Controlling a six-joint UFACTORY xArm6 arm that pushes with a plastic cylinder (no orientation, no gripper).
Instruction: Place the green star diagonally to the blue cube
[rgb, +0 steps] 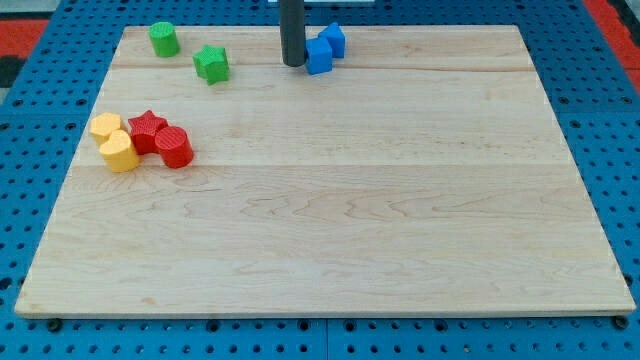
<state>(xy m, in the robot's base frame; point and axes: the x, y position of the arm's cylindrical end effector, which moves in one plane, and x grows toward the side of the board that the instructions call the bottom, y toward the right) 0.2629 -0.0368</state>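
Camera view: my tip (293, 64), the bare end effector holding nothing, rests on the wooden surface (330, 220) just left of a blue cube (319, 56), touching or nearly so. Another blue block (333, 39) sits beyond it. The green star (211, 63) lies well left of my tip, a green cylinder (164, 39) farther left.

- at our ten o'clock, a green cylinder (164, 39) on the wooden board (330, 250).
- at nine o'clock, a red star (147, 129), red cylinder (175, 148) and two yellow blocks (113, 141) huddle, touching.
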